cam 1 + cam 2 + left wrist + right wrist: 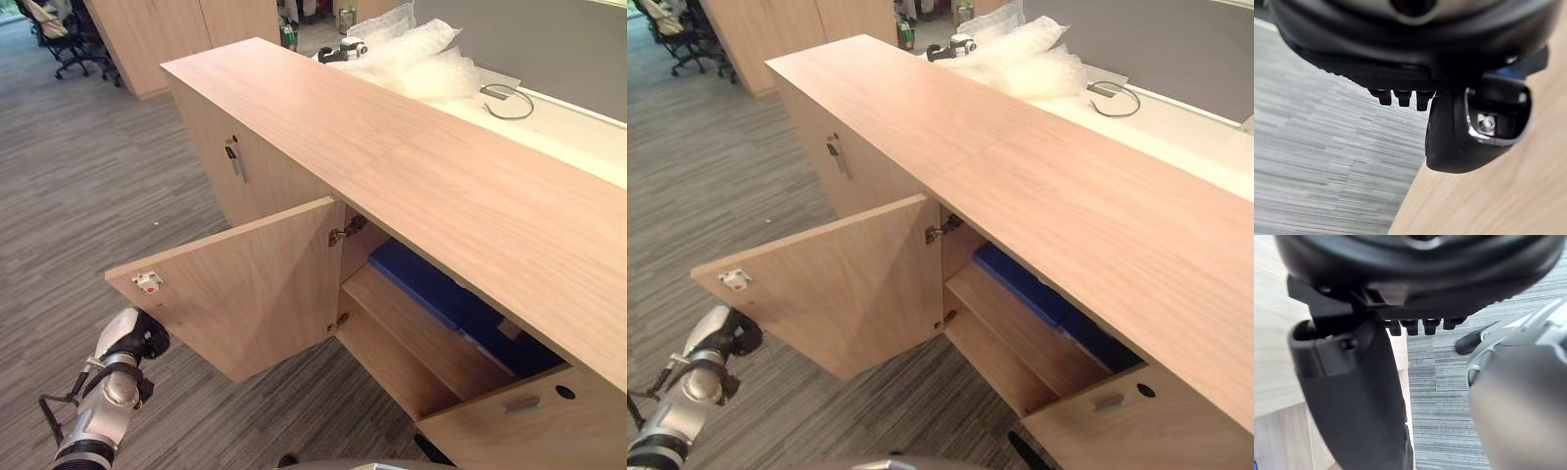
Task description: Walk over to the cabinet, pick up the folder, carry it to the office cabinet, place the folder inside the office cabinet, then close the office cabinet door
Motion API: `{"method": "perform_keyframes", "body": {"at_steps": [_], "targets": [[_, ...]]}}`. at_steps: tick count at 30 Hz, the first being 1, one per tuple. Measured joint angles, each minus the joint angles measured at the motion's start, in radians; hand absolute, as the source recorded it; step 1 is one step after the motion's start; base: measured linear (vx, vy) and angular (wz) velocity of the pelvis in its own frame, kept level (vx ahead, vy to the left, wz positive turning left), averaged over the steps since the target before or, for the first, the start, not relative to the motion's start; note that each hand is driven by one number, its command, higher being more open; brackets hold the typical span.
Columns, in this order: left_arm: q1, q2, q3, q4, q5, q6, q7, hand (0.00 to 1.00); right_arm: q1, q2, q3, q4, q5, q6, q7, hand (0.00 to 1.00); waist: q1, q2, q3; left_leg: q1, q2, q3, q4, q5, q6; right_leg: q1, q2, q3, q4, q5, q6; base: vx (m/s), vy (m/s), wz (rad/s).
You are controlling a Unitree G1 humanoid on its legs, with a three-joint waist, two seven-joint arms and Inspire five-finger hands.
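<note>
The low wooden office cabinet has its left door swung wide open. On its upper shelf lies the blue folder, flat and partly hidden under the cabinet top. My left hand hangs low beside the door's inner face, near its free edge. In the left wrist view its fingers point straight ahead and its thumb is close to the door's wood, holding nothing. My right hand is open and empty next to a wooden panel.
A second door stands ajar at the lower right. The neighbouring door is closed, with a key in it. Bubble wrap and a cable lie on the desk behind. Office chairs and tall cabinets stand far left on grey carpet.
</note>
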Motion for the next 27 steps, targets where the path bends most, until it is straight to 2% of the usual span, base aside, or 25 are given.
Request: {"method": "perform_keyframes", "body": {"at_steps": [2, 5, 7, 9, 11, 12, 13, 14, 15, 17, 19, 21, 25, 27], "targets": [[0.001, 0.072, -0.117, 0.006, 0.165, 0.001, -0.037, 1.0, 0.003, -0.038, 0.001, 0.003, 0.0, -0.002, -0.003, 1.0, 0.001, 0.022, -0.002, -0.009, 0.004, -0.01, 0.0, 0.006, -0.01, -0.001, 0.007, -0.001, -0.01, 0.0, 0.0, -0.07, -0.099, 0.08], [0.001, 0.141, -0.211, 0.004, 0.267, -0.01, -0.048, 1.0, 0.005, -0.052, 0.002, 0.007, 0.0, -0.01, -0.003, 1.0, 0.002, 0.02, -0.002, -0.01, 0.003, -0.012, -0.001, 0.01, -0.012, -0.001, 0.005, 0.0, -0.009, 0.002, 0.002, -0.07, -0.013, 0.01], [0.009, 0.191, -0.278, -0.014, 0.337, -0.063, -0.049, 1.0, 0.006, -0.053, 0.005, 0.008, 0.0, -0.014, -0.003, 1.0, 0.003, 0.01, 0.0, -0.013, -0.002, -0.01, -0.001, 0.012, -0.009, -0.004, 0.0, 0.004, -0.013, 0.008, 0.009, -0.08, 0.047, -0.01], [0.011, 0.238, -0.324, -0.056, 0.395, -0.084, -0.049, 1.0, 0.011, -0.053, 0.035, 0.01, 0.0, -0.014, -0.003, 1.0, 0.005, -0.001, -0.003, -0.028, -0.011, -0.01, -0.001, 0.013, -0.008, -0.015, -0.01, 0.007, -0.019, 0.015, 0.017, -0.09, 0.077, 0.02], [0.011, 0.319, -0.381, -0.108, 0.443, -0.15, -0.046, 1.0, 0.014, -0.05, 0.045, 0.01, 0.0, -0.014, -0.003, 1.0, 0.005, -0.004, -0.003, -0.032, -0.023, -0.008, -0.001, 0.012, -0.001, -0.018, -0.021, 0.01, -0.023, 0.026, 0.027, -0.06, 0.085, 0.0], [0.011, 0.329, -0.389, -0.118, 0.452, -0.166, -0.041, 1.0, 0.015, -0.05, 0.048, 0.01, 0.0, -0.015, -0.003, 1.0, 0.005, -0.004, -0.003, -0.032, -0.025, -0.008, -0.001, 0.012, 0.001, -0.018, -0.023, 0.01, -0.023, 0.027, 0.029, -0.05, 0.07, 0.0], [0.011, 0.357, -0.424, -0.164, 0.476, -0.223, -0.034, 1.0, 0.019, -0.05, 0.061, 0.01, 0.0, -0.015, -0.004, 1.0, 0.004, -0.003, -0.003, -0.032, -0.032, -0.007, -0.001, 0.012, 0.005, -0.018, -0.029, 0.01, -0.024, 0.031, 0.033, -0.04, 0.063, 0.0], [0.01, 0.362, -0.454, -0.213, 0.498, -0.264, -0.012, 1.0, 0.022, -0.051, 0.082, 0.01, -0.001, -0.016, -0.008, 1.0, 0.004, -0.003, -0.003, -0.033, -0.038, -0.007, -0.001, 0.011, 0.008, -0.018, -0.034, 0.011, -0.026, 0.035, 0.037, -0.05, 0.092, -0.02], [0.004, 0.349, -0.488, -0.333, 0.554, -0.338, 0.072, 1.0, 0.022, -0.045, 0.094, 0.011, 0.0, -0.018, -0.012, 1.0, -0.003, -0.008, -0.007, -0.035, -0.045, -0.005, -0.003, 0.011, 0.011, -0.018, -0.041, 0.012, -0.034, 0.044, 0.04, -0.05, 0.094, -0.06], [-0.014, 0.318, -0.505, -0.463, 0.581, -0.387, 0.141, 1.0, 0.019, -0.043, 0.121, 0.011, 0.0, -0.026, -0.022, 1.0, -0.014, -0.016, -0.018, -0.035, -0.047, 0.005, -0.005, 0.015, 0.019, -0.018, -0.041, 0.018, -0.046, 0.054, 0.039, -0.02, 0.044, -0.13], [-0.08, 0.28, -0.526, -0.528, 0.591, -0.4, 0.201, 1.0, 0.015, -0.04, 0.123, 0.011, 0.001, -0.044, -0.034, 1.0, -0.041, -0.018, -0.029, -0.033, -0.048, 0.007, -0.005, 0.015, 0.02, -0.012, -0.039, 0.02, -0.058, 0.059, 0.037, 0.0, -0.001, -0.08], [-0.123, 0.274, -0.526, -0.547, 0.592, -0.398, 0.222, 1.0, 0.014, -0.041, 0.128, 0.011, 0.001, -0.05, -0.043, 1.0, -0.057, -0.014, -0.031, -0.03, -0.046, 0.008, -0.005, 0.015, 0.02, -0.008, -0.036, 0.02, -0.063, 0.06, 0.036, 0.0, -0.018, -0.04], [-0.175, 0.222, -0.525, -0.564, 0.591, -0.353, 0.263, 1.0, 0.021, -0.05, 0.158, 0.026, 0.0, -0.051, -0.062, 1.0, -0.064, 0.006, -0.043, -0.026, -0.041, 0.009, -0.006, 0.015, 0.02, 0.001, -0.027, 0.019, -0.077, 0.061, 0.033, 0.0, -0.026, -0.02], [-0.176, 0.201, -0.527, -0.565, 0.592, -0.354, 0.264, 1.0, 0.018, -0.048, 0.16, 0.029, 0.0, -0.05, -0.063, 1.0, -0.066, 0.008, -0.044, -0.02, -0.039, 0.009, -0.006, 0.014, 0.018, 0.009, -0.023, 0.018, -0.084, 0.06, 0.031, 0.0, 0.0, 0.0]]}}
